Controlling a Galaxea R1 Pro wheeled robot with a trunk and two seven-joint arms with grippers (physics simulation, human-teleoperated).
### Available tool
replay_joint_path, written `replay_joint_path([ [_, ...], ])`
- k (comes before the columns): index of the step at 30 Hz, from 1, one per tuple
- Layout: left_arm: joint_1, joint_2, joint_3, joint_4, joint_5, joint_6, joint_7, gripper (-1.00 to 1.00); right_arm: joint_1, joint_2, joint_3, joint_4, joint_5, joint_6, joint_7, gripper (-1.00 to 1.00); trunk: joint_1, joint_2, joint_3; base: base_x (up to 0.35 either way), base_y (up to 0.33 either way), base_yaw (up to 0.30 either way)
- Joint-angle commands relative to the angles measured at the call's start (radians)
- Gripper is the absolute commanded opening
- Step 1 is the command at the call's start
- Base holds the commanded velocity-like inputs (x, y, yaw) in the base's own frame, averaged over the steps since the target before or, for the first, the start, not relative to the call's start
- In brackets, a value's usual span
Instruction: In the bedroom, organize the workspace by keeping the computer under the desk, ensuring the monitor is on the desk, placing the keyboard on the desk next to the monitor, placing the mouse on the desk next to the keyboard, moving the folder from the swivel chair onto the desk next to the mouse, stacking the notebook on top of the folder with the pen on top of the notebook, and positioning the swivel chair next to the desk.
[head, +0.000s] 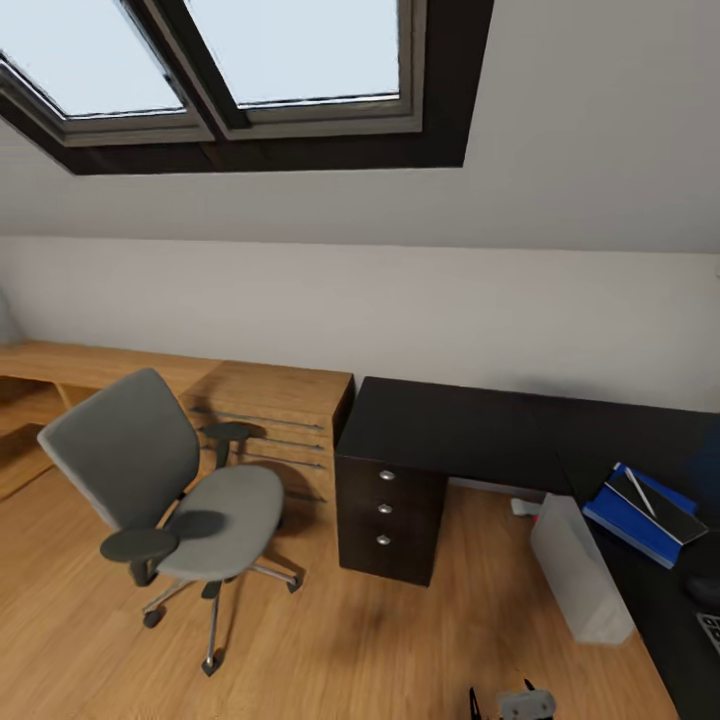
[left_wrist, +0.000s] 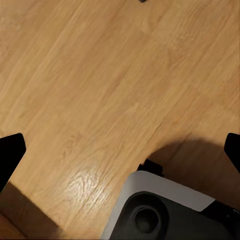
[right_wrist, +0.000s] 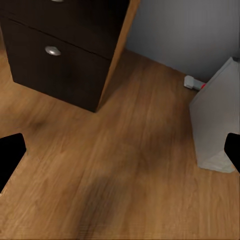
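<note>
Both grippers hang spread and empty, the right one (right_wrist: 120, 150) over bare floor (right_wrist: 125, 190) near the drawers (right_wrist: 60, 60). At eight o'clock the chair (head: 170, 490) stands well apart from the desk (head: 450, 430). It looks heavy but free-rolling; I'd push its stiff back. Open floor lies between, though the computer (head: 580, 570) crowds four o'clock.

On my desk (head: 450, 425) the folder (head: 640, 515) lies near the right end. Beside the desk's drawers, chair (head: 175, 490) and computer (head: 578, 570) stand on the floor (head: 380, 640).
</note>
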Motion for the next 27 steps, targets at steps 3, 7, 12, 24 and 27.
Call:
replay_joint_path([
  [3, -0.001, 0.000, -0.008, 0.000, 0.004, -0.003, 0.006, 1.00, 0.005, -0.003, 0.008, 0.002, -0.003, -0.095, -0.006, 1.00, -0.011, 0.020, 0.008, -0.001, 0.000, 0.279],
  [7, -0.001, -0.001, -0.010, 0.000, 0.004, -0.039, 0.006, 1.00, 0.033, -0.007, 0.006, 0.002, -0.004, -0.249, -0.007, 1.00, -0.027, 0.048, 0.019, 0.000, 0.000, 0.276],
  [12, 0.020, -0.003, -0.011, 0.001, 0.005, -0.311, 0.007, 1.00, 0.046, -0.004, 0.007, 0.002, -0.005, -0.289, -0.010, 1.00, -0.046, 0.083, 0.033, 0.000, 0.000, 0.274],
  [24, 0.104, -0.057, -0.011, 0.001, 0.004, -0.680, 0.100, 1.00, 0.047, -0.003, 0.007, 0.002, -0.005, -0.289, -0.012, 1.00, -0.092, 0.167, 0.064, 0.000, 0.000, 0.268],
  [27, 0.106, -0.060, -0.012, 0.000, 0.002, -0.680, 0.110, 1.00, 0.047, -0.003, 0.007, 0.002, -0.005, -0.289, -0.012, 1.00, -0.103, 0.188, 0.071, 0.000, 0.000, 0.263],
])
